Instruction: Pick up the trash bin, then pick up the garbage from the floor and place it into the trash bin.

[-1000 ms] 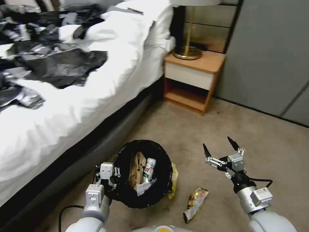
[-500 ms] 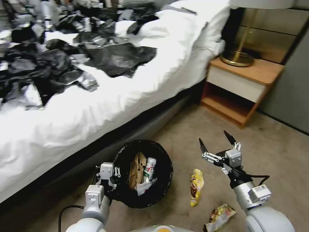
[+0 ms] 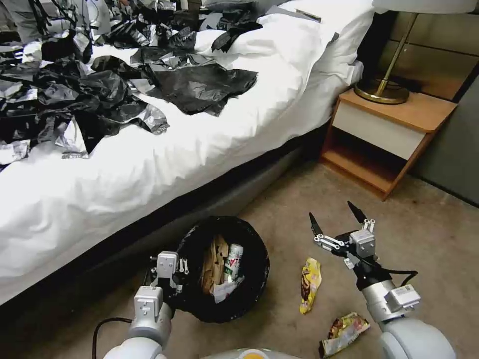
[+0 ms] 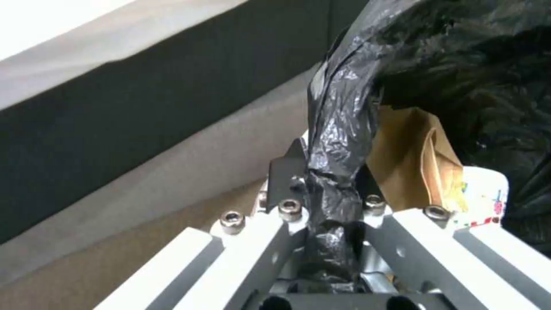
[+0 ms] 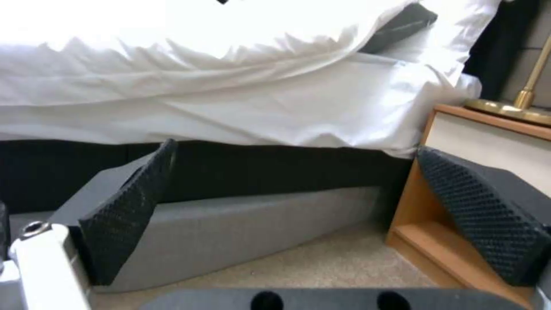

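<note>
Down on the carpet beside the bed point(image 3: 149, 164) sits the trash bin point(image 3: 259, 269), its black liner folded over the rim; inside it lie crumpled brown paper point(image 3: 213, 264), a white drink can and a pale scrap; the left gripper point(image 3: 172, 279) is clamped on the near-left edge of the rim. From the left wrist view the pinch is plain, a bunched strip of black liner point(image 4: 333, 172) squeezed between the closed fingers, with the brown paper point(image 4: 413, 159) just behind it. To the right of the bin a yellow wrapper point(image 3: 310, 284) lies on the floor, and nearer the robot a foil wrapper point(image 3: 345, 331) lies apart from it; the right gripper point(image 3: 337, 224) hangs above the floor beyond the yellow wrapper, fingers spread wide and holding nothing. Its own wrist view looks between its textured pads point(image 5: 129, 206) toward the bed base and the nightstand point(image 5: 488, 142); black bags point(image 3: 100, 85) are strewn over the bed.
</note>
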Motion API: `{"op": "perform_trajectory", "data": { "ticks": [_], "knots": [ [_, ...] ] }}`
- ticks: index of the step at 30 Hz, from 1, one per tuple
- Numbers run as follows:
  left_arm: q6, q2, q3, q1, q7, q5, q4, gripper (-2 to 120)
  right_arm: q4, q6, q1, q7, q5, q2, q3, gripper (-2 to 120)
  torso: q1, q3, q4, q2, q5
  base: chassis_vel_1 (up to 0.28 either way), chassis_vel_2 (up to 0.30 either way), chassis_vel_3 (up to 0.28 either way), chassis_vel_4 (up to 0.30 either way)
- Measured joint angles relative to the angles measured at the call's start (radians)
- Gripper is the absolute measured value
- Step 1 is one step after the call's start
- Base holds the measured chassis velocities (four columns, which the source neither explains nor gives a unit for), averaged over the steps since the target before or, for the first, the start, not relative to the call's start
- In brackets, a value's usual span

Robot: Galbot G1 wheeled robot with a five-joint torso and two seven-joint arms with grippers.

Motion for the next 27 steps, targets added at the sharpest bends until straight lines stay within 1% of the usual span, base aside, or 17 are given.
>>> {"op": "perform_trajectory", "data": {
  "ticks": [4, 8, 20, 23, 26, 27],
  "knots": [
    [0.0, 0.0, -0.001, -0.004, 0.0, -0.001, 0.001, 1, 0.001, 0.004, 0.0, -0.005, 0.0, 0.002, -0.001, 100, 0.0, 0.0, 0.0001, 0.0, 0.0, 0.063, -0.061, -0.075, 0.089],
    [0.0, -0.001, -0.001, -0.007, -0.001, -0.001, 0.003, 1, 0.002, 0.006, 0.003, -0.006, -0.001, 0.004, -0.001, 100, 0.0, 0.0, 0.0004, 0.0, 0.0, 0.0, 0.0, 0.0, 0.0],
    [0.001, -0.002, -0.001, -0.013, -0.001, -0.004, 0.008, 1, -0.019, 0.009, 0.029, -0.006, -0.002, 0.008, -0.003, 100, 0.0, 0.0, 0.0002, 0.0, 0.0, 0.017, -0.011, -0.016, 0.013],
    [0.002, -0.002, -0.001, -0.014, -0.001, -0.004, 0.008, 1, -0.032, 0.001, 0.044, -0.004, -0.006, 0.005, -0.003, 100, 0.0, 0.0, 0.0002, 0.0, 0.0, 0.0, 0.0, 0.0, 0.0],
    [0.002, -0.002, -0.001, -0.017, -0.001, -0.005, 0.01, 1, -0.045, -0.038, 0.059, 0.009, -0.011, -0.005, -0.006, 100, 0.0, 0.0, 0.0002, 0.0, 0.0001, 0.0, 0.0, 0.0, 0.0],
    [0.002, -0.002, -0.001, -0.017, -0.001, -0.005, 0.01, 1, -0.045, -0.038, 0.059, 0.009, -0.011, -0.005, -0.006, 100, 0.0, 0.0, 0.0002, 0.0, 0.0001, 0.0, 0.0, 0.0, 0.0]
  ]
}}
